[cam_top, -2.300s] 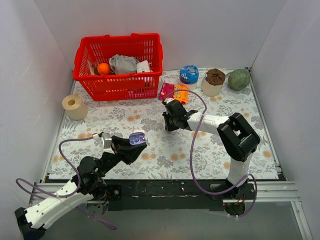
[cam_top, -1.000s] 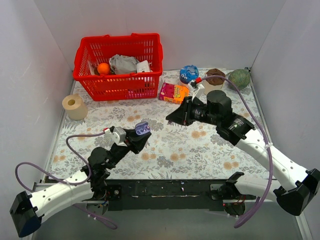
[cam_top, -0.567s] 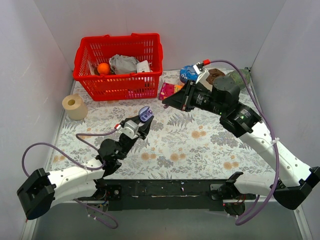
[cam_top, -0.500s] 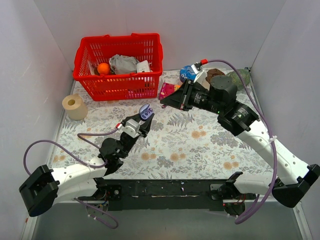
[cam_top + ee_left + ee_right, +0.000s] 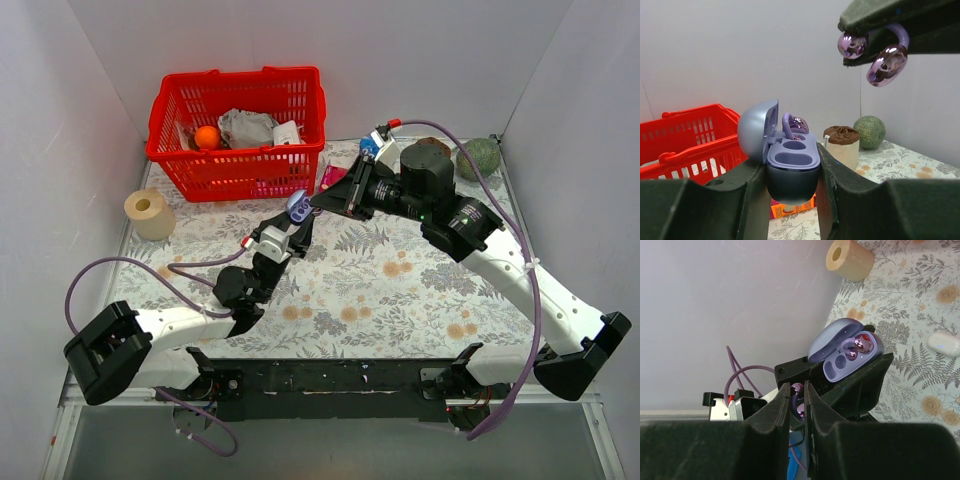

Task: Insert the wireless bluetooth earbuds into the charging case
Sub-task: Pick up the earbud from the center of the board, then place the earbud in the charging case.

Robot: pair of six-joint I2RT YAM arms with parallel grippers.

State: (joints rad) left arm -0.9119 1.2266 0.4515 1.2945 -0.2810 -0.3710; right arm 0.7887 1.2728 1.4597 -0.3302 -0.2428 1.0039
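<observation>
My left gripper (image 5: pixel 293 222) is raised over the table, shut on the charging case (image 5: pixel 791 161), a lavender-blue oval held upright between the fingers (image 5: pixel 837 190). Its lid (image 5: pixel 758 130) stands open to the left. One shiny purple earbud (image 5: pixel 795 123) sits in the far socket and the near socket is bare. My right gripper (image 5: pixel 322 200) hovers just right of and above the case, shut on the second earbud (image 5: pixel 885 62). In the right wrist view this earbud (image 5: pixel 799 402) is pinched between the fingers, with the open case (image 5: pixel 847 357) beyond it.
A red basket (image 5: pixel 237 130) with an orange ball and wrappers stands at the back left, a paper roll (image 5: pixel 150 213) at the left. An orange-pink box (image 5: pixel 335 180), a brown-topped cup (image 5: pixel 841 142) and a green melon (image 5: pixel 478 158) stand at the back. A white capsule (image 5: pixel 943 344) lies on the floral mat.
Both arms rose and drew together. The left carried the open case up and toward the back; the right swung left with the earbud until its tip came next to the case.
</observation>
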